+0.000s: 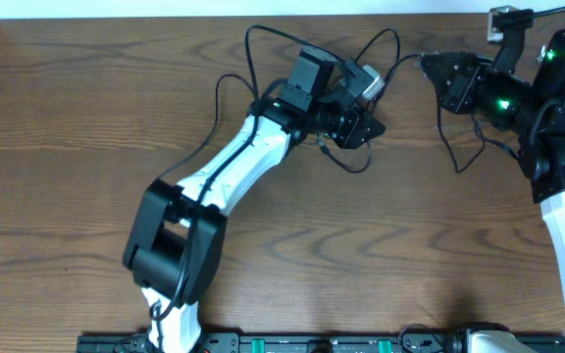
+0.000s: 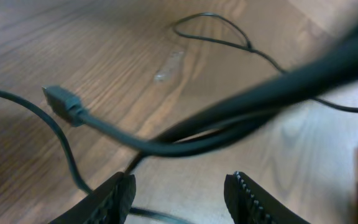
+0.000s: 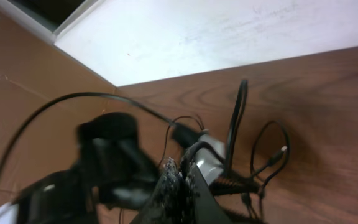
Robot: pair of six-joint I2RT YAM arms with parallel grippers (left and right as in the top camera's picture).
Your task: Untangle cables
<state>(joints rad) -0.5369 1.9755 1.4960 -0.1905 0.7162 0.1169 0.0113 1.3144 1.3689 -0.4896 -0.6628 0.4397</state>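
The cables [image 1: 458, 169] are partly lifted off the worktop [image 1: 67, 147] by the right claw, near its far edge, between the two arms. The left claw [image 1: 366, 127] is over their middle, the right claw [image 1: 430, 64] just right of it. A plug [image 2: 62, 101] lies ahead-left of the left claw.

looks like a robotics lab bench: left arm [image 1: 229, 176] and right arm [image 1: 562, 221] mounted at a wood-grain table [image 1: 67, 147], black rail [image 1: 292, 344] with green connectors along its front edge, bare white wall [image 3: 229, 31], brown board [image 3: 17, 81] alongside.
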